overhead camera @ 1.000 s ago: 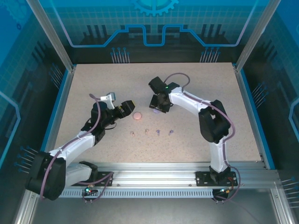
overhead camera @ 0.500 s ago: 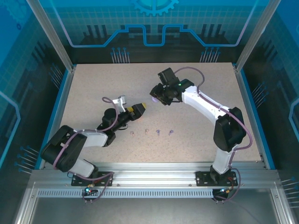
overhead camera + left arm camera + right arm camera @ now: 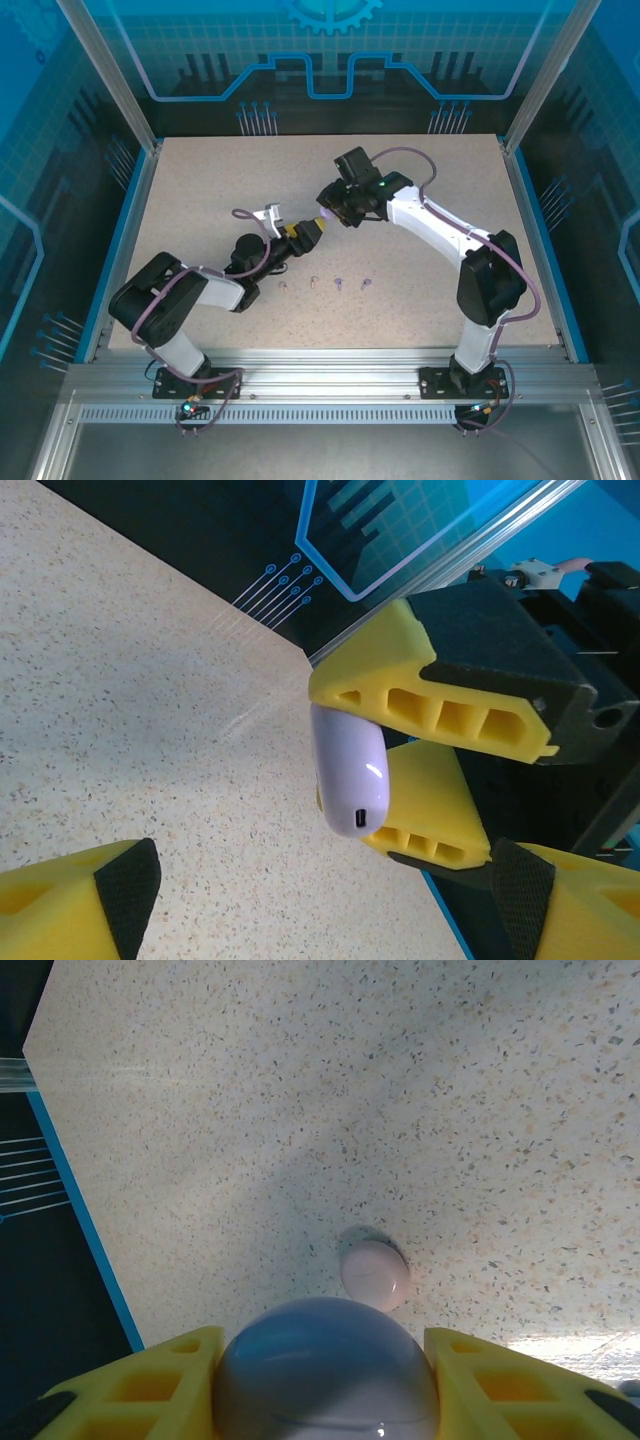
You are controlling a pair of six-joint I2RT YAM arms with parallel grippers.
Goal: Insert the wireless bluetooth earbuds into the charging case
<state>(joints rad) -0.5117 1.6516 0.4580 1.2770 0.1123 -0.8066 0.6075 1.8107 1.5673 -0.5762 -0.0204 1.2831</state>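
Left wrist view: right gripper (image 3: pixel 347 758) is clamped on the lilac charging case (image 3: pixel 352 790), held edge-on with its port visible. Left gripper (image 3: pixel 320 885) has its jaws wide apart and holds nothing. Right wrist view adds a pink charging case (image 3: pixel 375 1273) lying on the table (image 3: pixel 450 1080) below. Top view: four earbuds (image 3: pixel 340 284) sit in a row near the left arm. Versus a second ago, the lilac case is lifted off the table and the left gripper has swung in close to it.

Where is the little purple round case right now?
In the overhead view the purple case hangs over the table's middle, clamped in the right hand, with the pink case lying below it and the open left hand close in front.
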